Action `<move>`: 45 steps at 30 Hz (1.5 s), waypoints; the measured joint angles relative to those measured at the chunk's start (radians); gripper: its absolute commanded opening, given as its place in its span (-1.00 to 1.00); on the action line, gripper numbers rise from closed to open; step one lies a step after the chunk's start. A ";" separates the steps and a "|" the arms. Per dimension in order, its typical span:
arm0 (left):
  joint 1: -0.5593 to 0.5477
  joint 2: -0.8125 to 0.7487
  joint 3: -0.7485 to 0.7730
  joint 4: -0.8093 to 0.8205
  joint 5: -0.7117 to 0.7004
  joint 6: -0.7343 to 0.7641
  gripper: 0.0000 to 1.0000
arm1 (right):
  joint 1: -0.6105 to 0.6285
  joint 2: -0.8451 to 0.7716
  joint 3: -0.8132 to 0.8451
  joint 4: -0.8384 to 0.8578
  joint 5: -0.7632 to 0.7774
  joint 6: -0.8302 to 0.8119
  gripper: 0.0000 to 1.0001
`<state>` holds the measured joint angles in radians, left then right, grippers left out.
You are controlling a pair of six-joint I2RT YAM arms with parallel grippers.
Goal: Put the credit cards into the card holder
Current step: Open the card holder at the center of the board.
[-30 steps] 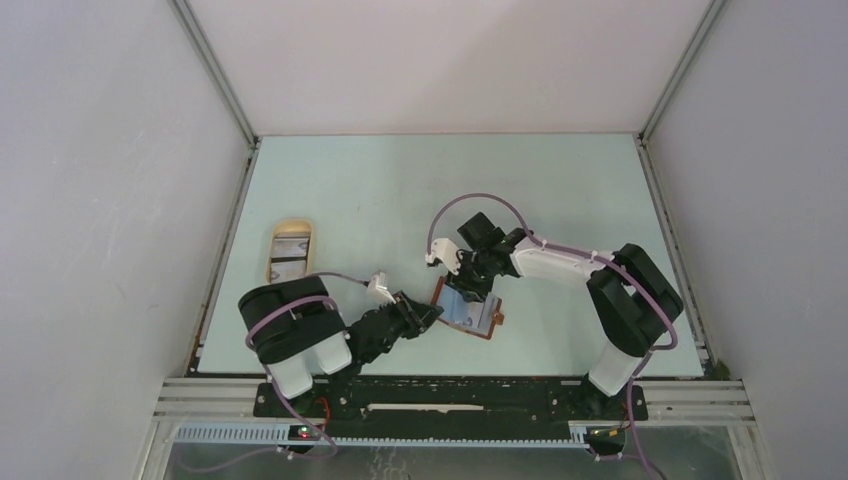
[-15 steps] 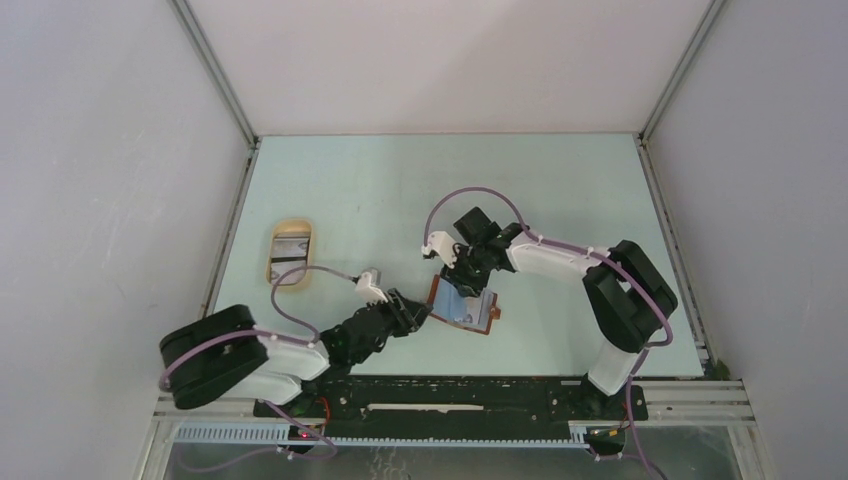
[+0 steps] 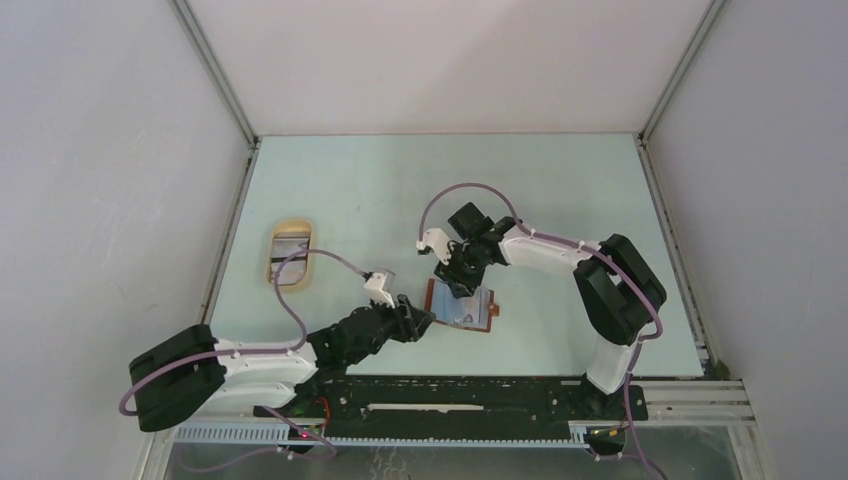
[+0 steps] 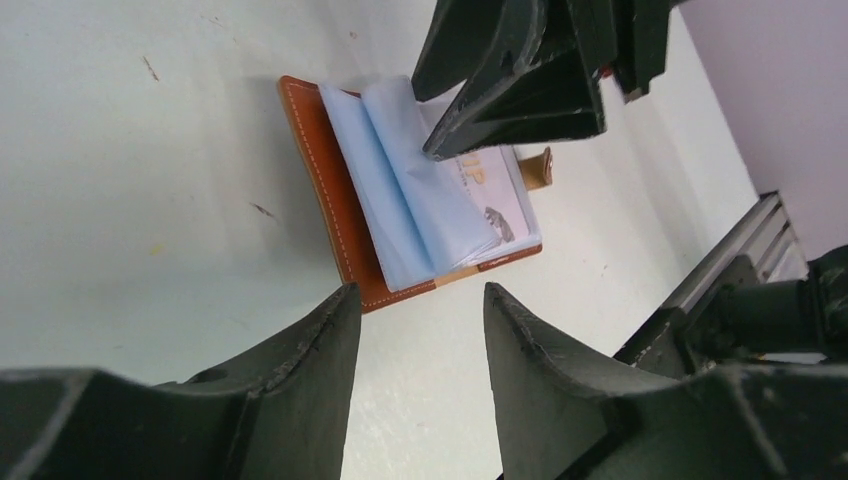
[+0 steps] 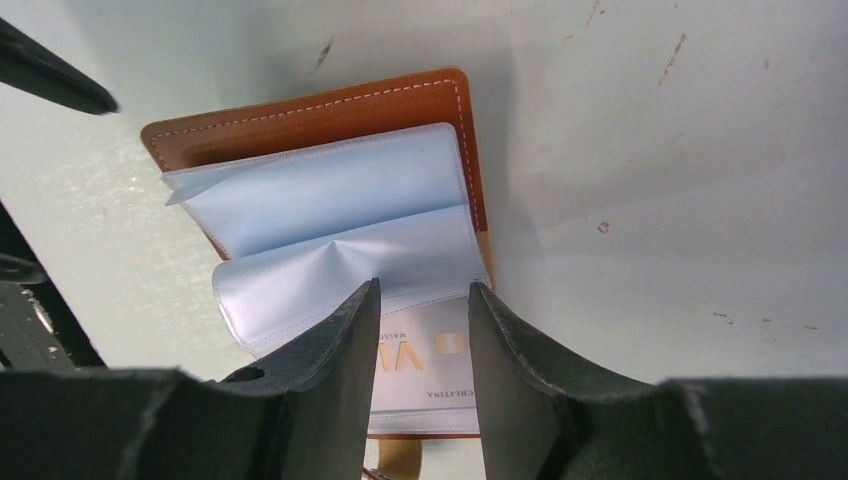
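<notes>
Stretching out low since a second ago, the left arm has swung its bulk toward 8 o'clock, and the left pincer [image 3: 417, 316] has widened. It now stands open and empty just at 9 o'clock of the card holder [image 3: 480, 311]. The right pincer [image 3: 458, 282] has drifted a touch toward 10 o'clock, and the holder has slid slightly with it.

The holder lies spread open on the bench [image 3: 400, 180], near the front edge at about 6 o'clock of its middle. From the right wrist we see its orange leather cover [image 5: 320, 110] flat, with the pale blue sleeves fanned up. The right pincer's fingers are parted, tips down on those sleeves, clamping nothing that we can see. A white printed card [image 5: 430, 372] shows beneath them, so we judge one card is in or nearly in.

The beige tray [image 3: 293, 222] sits well apart at 9 o'clock and holds flat things we take for the remaining credit cards [image 3: 290, 248] — too small to count. We judge the task partly done: those cards are yet to be fetched and slotted.
</notes>
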<state>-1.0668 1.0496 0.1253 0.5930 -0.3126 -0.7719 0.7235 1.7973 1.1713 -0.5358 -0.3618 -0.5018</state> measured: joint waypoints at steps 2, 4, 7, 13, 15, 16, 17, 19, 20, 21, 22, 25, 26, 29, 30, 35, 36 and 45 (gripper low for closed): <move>-0.001 0.034 0.006 0.013 0.020 0.013 0.07 | 0.000 0.005 0.010 -0.008 -0.016 0.008 -0.08; -0.001 0.071 0.010 0.022 0.038 0.021 0.08 | 0.000 0.012 0.023 -0.018 -0.032 0.014 -0.08; -0.002 0.116 0.013 0.030 0.056 0.024 0.10 | -0.002 0.021 0.041 -0.030 -0.060 0.021 -0.08; -0.003 0.126 0.014 0.041 0.058 0.032 0.14 | -0.011 0.029 0.052 -0.047 -0.121 0.040 -0.08; -0.003 0.122 0.014 0.043 0.058 0.032 0.14 | -0.016 0.039 0.063 -0.058 -0.142 0.046 -0.08; -0.003 0.119 0.014 0.043 0.057 0.032 0.15 | -0.017 0.045 0.069 -0.061 -0.151 0.049 -0.08; -0.003 0.114 0.014 0.044 0.057 0.032 0.15 | -0.018 0.053 0.077 -0.066 -0.163 0.054 -0.07; -0.003 0.105 0.014 0.045 0.057 0.032 0.16 | -0.018 0.064 0.085 -0.073 -0.182 0.063 -0.07; -0.003 0.099 0.014 0.045 0.056 0.032 0.16 | -0.019 0.067 0.087 -0.076 -0.193 0.065 -0.07; -0.003 0.092 0.014 0.045 0.055 0.033 0.17 | -0.019 0.069 0.087 -0.078 -0.201 0.068 -0.07; -0.003 0.085 0.014 0.044 0.055 0.035 0.17 | -0.020 0.070 0.087 -0.082 -0.210 0.073 -0.07; -0.003 0.055 0.014 0.043 0.056 0.040 0.17 | -0.021 0.074 0.094 -0.091 -0.238 0.089 -0.07; -0.003 0.042 0.014 0.043 0.057 0.042 0.16 | -0.021 0.078 0.100 -0.093 -0.249 0.095 -0.07; -0.003 0.001 0.013 0.042 0.060 0.047 0.15 | -0.021 0.094 0.122 -0.097 -0.279 0.121 -0.07; -0.003 -0.013 0.014 0.042 0.063 0.047 0.14 | -0.020 0.101 0.130 -0.097 -0.290 0.131 -0.07; -0.003 -0.061 0.014 0.040 0.081 0.047 0.12 | -0.013 0.133 0.155 -0.101 -0.357 0.182 -0.06; -0.003 -0.063 0.014 0.040 0.085 0.047 0.11 | -0.011 0.143 0.161 -0.103 -0.373 0.195 -0.06; -0.003 0.039 0.014 0.109 0.135 0.035 -0.10 | -0.008 0.200 0.192 -0.126 -0.499 0.242 -0.07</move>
<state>-1.0695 1.0889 0.1394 0.7025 -0.1772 -0.7364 0.7151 1.9976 1.3636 -0.6621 -0.8604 -0.2596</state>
